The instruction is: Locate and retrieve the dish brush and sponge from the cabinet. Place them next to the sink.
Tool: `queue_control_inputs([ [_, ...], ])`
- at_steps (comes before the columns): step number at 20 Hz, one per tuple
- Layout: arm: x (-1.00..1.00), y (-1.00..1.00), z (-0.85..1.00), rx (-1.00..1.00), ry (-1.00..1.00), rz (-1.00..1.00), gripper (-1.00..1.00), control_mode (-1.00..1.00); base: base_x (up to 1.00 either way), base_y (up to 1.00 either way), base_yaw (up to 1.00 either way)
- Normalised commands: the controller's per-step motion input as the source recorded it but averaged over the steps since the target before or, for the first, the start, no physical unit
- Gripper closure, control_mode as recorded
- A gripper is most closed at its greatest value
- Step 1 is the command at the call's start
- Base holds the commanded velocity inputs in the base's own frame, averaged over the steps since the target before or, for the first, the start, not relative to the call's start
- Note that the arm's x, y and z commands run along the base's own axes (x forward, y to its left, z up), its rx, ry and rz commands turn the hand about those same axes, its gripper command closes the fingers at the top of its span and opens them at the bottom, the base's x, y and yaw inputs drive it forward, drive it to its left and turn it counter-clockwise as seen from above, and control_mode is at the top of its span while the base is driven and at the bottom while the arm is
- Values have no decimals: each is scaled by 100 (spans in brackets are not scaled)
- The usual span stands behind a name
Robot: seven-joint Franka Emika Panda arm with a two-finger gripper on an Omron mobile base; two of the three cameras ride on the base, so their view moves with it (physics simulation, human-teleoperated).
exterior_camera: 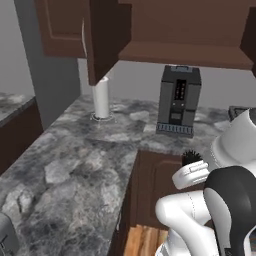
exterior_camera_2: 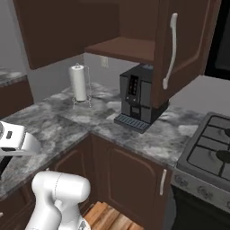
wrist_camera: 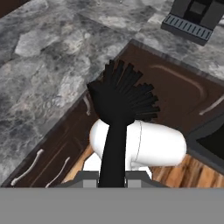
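Note:
My gripper (wrist_camera: 112, 176) is shut on the thin handle of the black dish brush (wrist_camera: 120, 99), whose round bristly head points away from the hand. Below it lie the counter's inner corner and the lower cabinet doors. In the left base view the brush head (exterior_camera: 190, 158) sticks up from the gripper (exterior_camera: 192, 169), in front of the counter edge. The cabinet (exterior_camera: 190, 52) hangs open above the counter, its shelf (exterior_camera_2: 122, 47) bare where it shows and its door (exterior_camera_2: 179, 49) swung out. The sponge and the sink are out of view.
A black coffee machine (exterior_camera: 179, 100) stands on the grey marble counter (exterior_camera: 75, 160) under the cabinet, with a paper towel roll (exterior_camera: 101, 97) to its left. A gas stove (exterior_camera_2: 209, 152) lies at the right. Brown lower cabinets (exterior_camera_2: 130, 175) line the corner.

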Motion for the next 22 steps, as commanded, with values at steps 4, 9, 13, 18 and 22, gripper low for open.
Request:
queue_control_inputs([
  [4,0,0,0,0,0,0,100,100,-4,3,50],
  [9,0,0,0,0,0,0,100,100,-9,12,49],
  [13,0,0,0,0,0,0,100,100,-23,25,47],
  [18,0,0,0,0,0,0,100,100,-43,48,37],
  [22,0,0,0,0,0,0,100,100,-41,68,33],
])
